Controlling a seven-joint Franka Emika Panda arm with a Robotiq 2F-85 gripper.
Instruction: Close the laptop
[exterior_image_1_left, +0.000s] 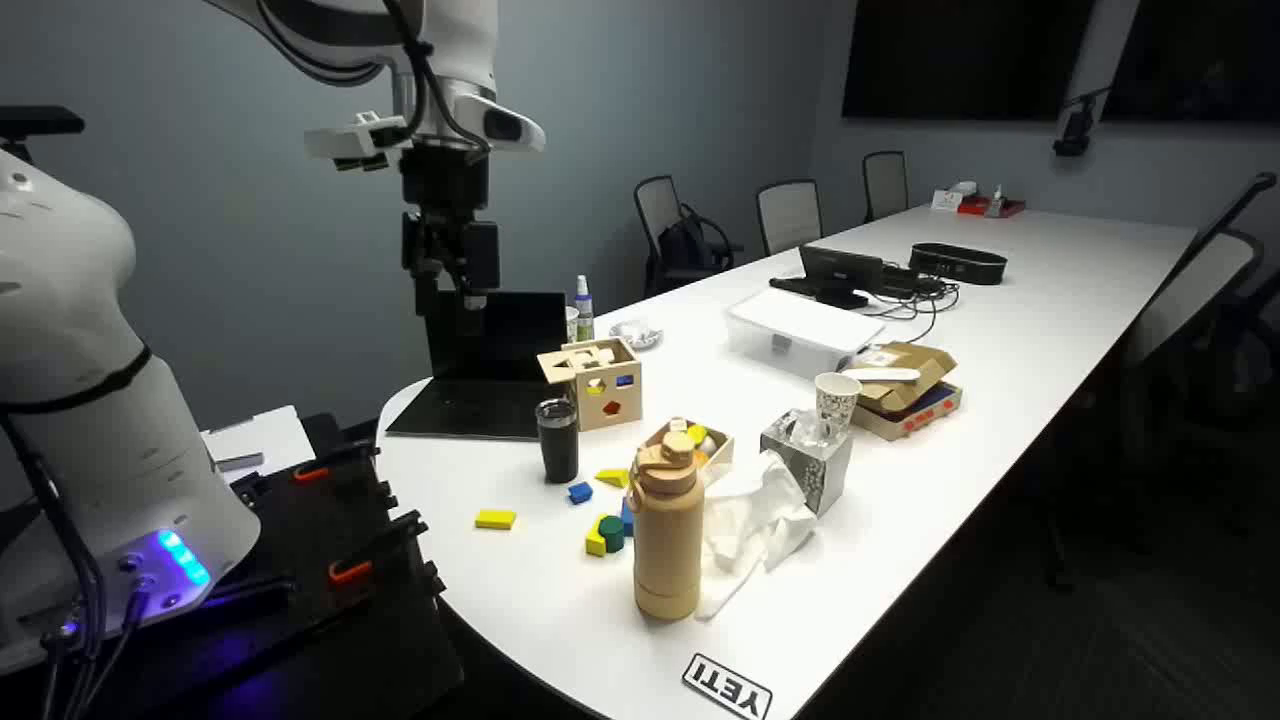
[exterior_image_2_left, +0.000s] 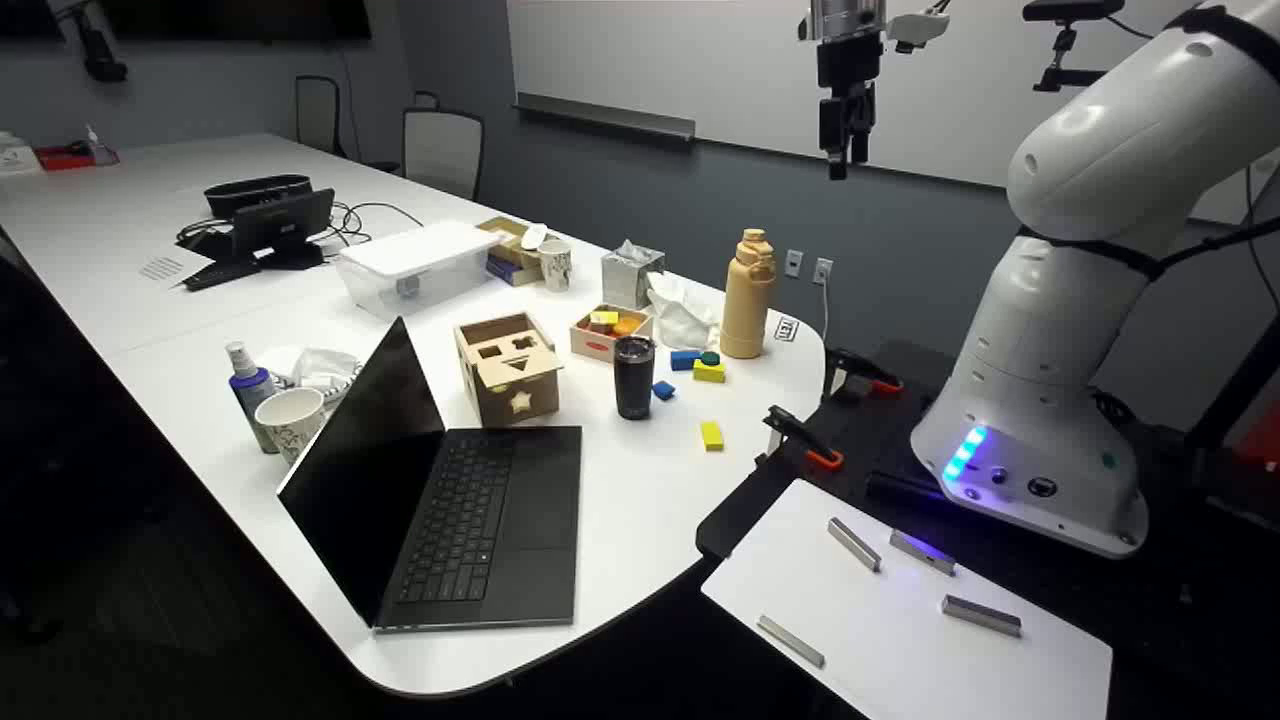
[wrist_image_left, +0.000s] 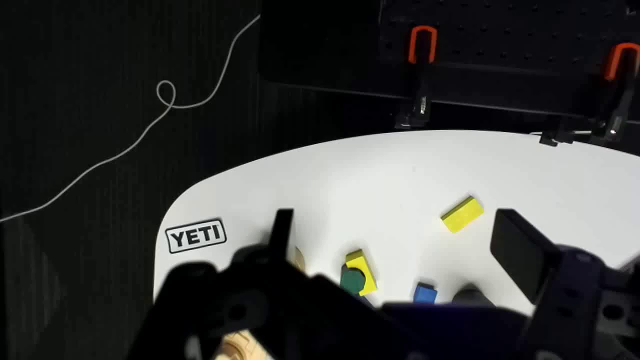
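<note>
The slim black laptop (exterior_image_2_left: 540, 510) stands open on the white table's end, its dark screen (exterior_image_2_left: 375, 470) raised and tilted back. In an exterior view the laptop (exterior_image_1_left: 470, 408) is partly covered by the wooden box and the black tumbler. My gripper hangs high above the table, pointing down, well apart from the laptop; it shows in both exterior views (exterior_image_1_left: 450, 290) (exterior_image_2_left: 848, 165). In the wrist view the gripper's fingers (wrist_image_left: 392, 215) are wide apart with nothing between them; table and blocks lie far below. The laptop is not clearly visible in the wrist view.
Beside the laptop stand a wooden shape box (exterior_image_2_left: 515, 380), a black tumbler (exterior_image_2_left: 634, 380), a paper cup (exterior_image_2_left: 290, 425) and a spray bottle (exterior_image_2_left: 252, 390). Loose blocks, including a yellow block (wrist_image_left: 462, 214), and a tan bottle (exterior_image_1_left: 668, 530) stand nearer the rounded table edge.
</note>
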